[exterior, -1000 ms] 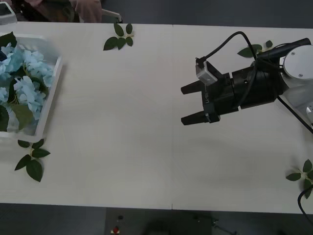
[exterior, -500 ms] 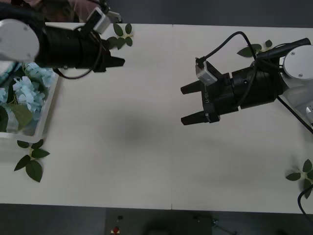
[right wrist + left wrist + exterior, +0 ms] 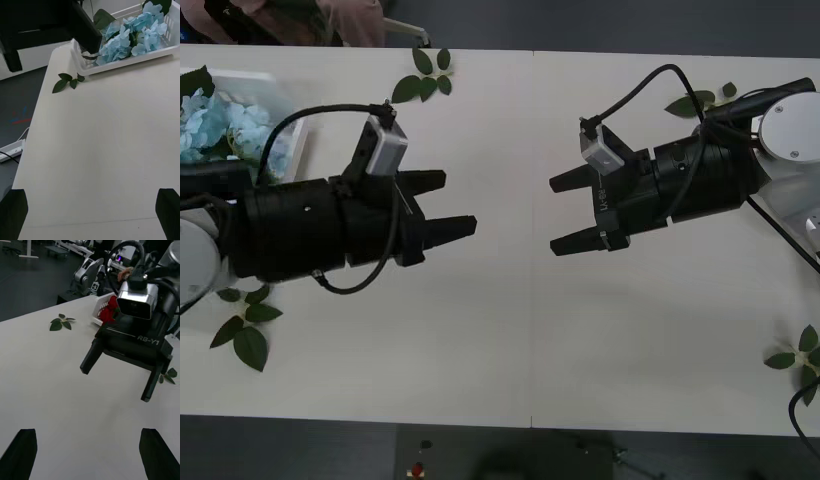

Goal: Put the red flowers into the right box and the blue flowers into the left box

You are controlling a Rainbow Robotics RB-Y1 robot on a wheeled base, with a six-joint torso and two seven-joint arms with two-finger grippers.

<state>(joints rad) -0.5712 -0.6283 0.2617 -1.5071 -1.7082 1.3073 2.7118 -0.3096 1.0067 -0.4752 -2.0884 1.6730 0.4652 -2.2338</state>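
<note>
White table [image 3: 510, 330] with scattered leaf sprigs [image 3: 242, 325], left claw [image 3: 448, 205] and right claw [image 3: 565, 213] spread, facing, dark floor [image 3: 26, 281] beyond

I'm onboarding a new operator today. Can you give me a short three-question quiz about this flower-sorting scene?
1. True or false: the left gripper holds a flower.
2. Where do the blue flowers lie? A) loose on the table B) in the left box C) in the right gripper
3. What colour are the flowers seen behind the right gripper in the left wrist view?

Key: 1. False; both grippers are open and empty above the table. 2. B. 3. Red.
</note>
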